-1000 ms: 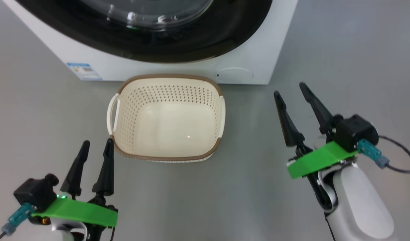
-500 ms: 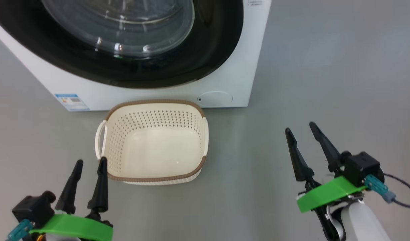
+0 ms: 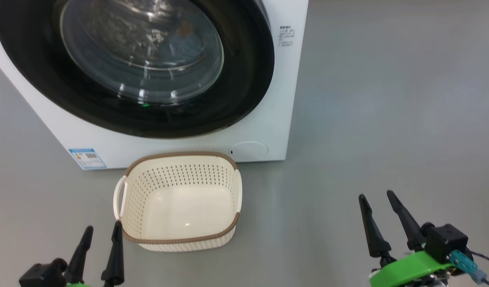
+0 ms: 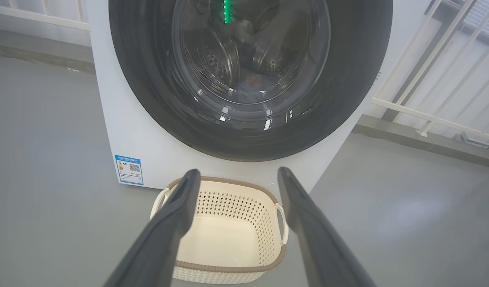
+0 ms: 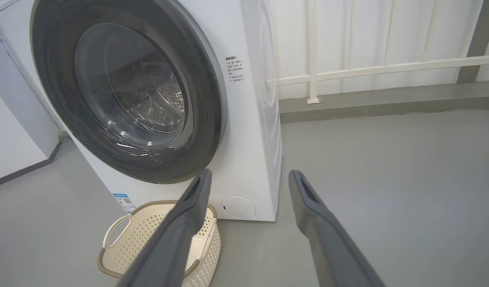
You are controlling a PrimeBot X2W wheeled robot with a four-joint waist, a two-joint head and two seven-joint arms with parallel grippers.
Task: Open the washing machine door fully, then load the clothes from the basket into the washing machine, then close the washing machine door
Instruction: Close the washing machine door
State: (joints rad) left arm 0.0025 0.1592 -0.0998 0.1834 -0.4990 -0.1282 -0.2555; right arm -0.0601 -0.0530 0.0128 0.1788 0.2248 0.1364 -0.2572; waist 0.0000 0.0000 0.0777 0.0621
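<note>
Glossy black rim around bulging clear glass: the washing machine door (image 3: pixel 140 59) lies shut, flat against the front of the white washing machine (image 3: pixel 286 91). Through the glass I can make out the dimpled steel drum (image 4: pixel 212 63) and a patch of light blue with an orange-brown spot, the clothes (image 3: pixel 184 40), lying inside (reflections blur most of it).

On the grey floor (image 3: pixel 368 119), just in front of the machine, stands the basket (image 3: pixel 180 177), upright, its brown rim close to the machine's base but apart from it. Its bare cream bottom shows. Beside its far left corner the blue label sticker (image 3: pixel 87 158) sits low on the machine's front, and the round service flap (image 3: pixel 248 149) sits low on the right.

My left tool (image 3: pixel 103 227) hangs at the lower left of the head view, its two dark fingers spread apart and pinching nothing; the nearer fingertip is just beside the basket's near left corner, and I cannot tell whether it touches. My right tool (image 3: pixel 376 195) is at the lower right, well apart from the basket, fingers likewise spread and holding nothing. Its wrist view looks past the machine's right side to a white railing (image 5: pixel 388 67) along the wall.
</note>
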